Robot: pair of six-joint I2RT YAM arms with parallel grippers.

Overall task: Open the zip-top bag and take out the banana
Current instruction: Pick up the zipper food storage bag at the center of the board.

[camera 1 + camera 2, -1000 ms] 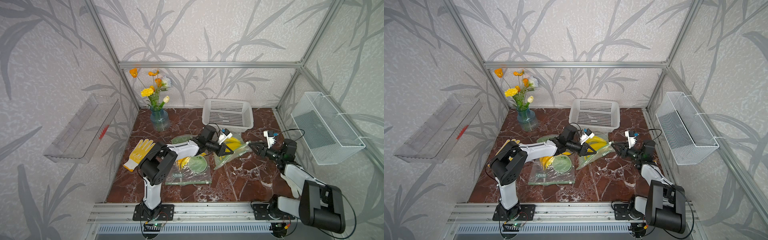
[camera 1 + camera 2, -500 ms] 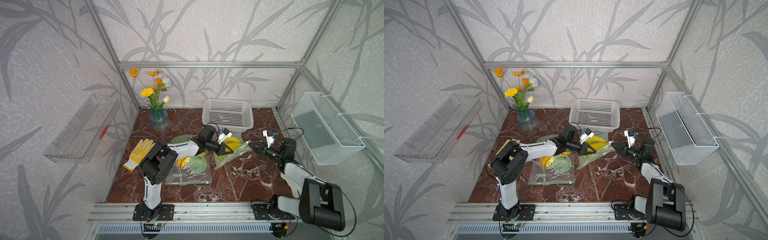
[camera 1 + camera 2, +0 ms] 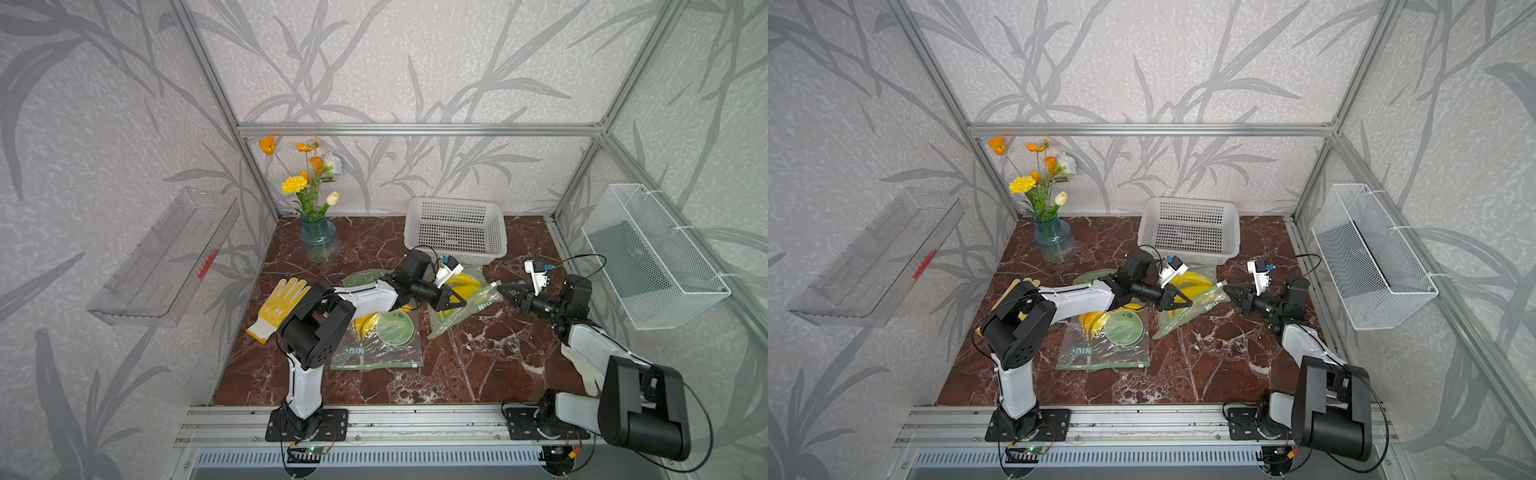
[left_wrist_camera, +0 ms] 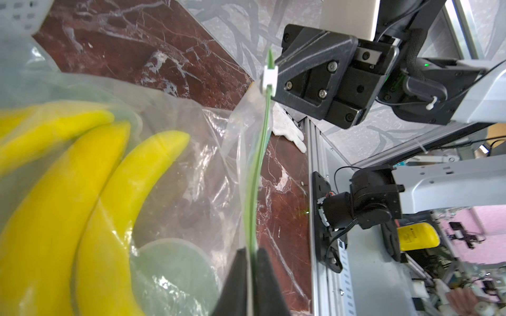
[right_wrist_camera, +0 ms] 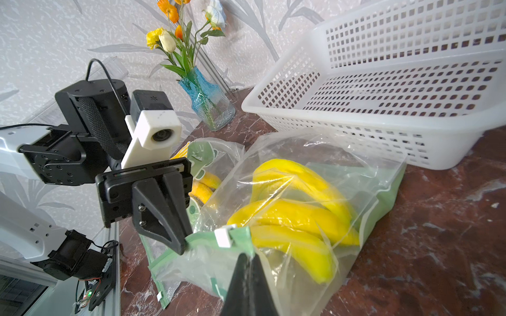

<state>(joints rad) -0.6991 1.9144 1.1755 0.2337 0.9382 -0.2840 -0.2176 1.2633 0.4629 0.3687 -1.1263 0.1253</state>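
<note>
Zip-top bag point(image 5: 306, 147) holds banana point(image 5: 290, 219); left gripper point(image 5: 180, 245) pinches its green zip edge, right gripper point(image 5: 247, 256) clamped on it by slider point(image 5: 223, 237)

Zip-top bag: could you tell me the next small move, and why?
Probably ease the right tool toward the left tool, pushing the white slider along the bag's green strip: the slider sits between them, and the strip looks sealed over the bananas.

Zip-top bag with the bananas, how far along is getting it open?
Done: both grippers pinch the green zip strip of the clear plastic zip-top bag, the left gripper farther along, the right gripper beside the white slider. In hand: the zip, showing no clear opening yet. Left: open it and lift out the yellow bananas inside.
</note>
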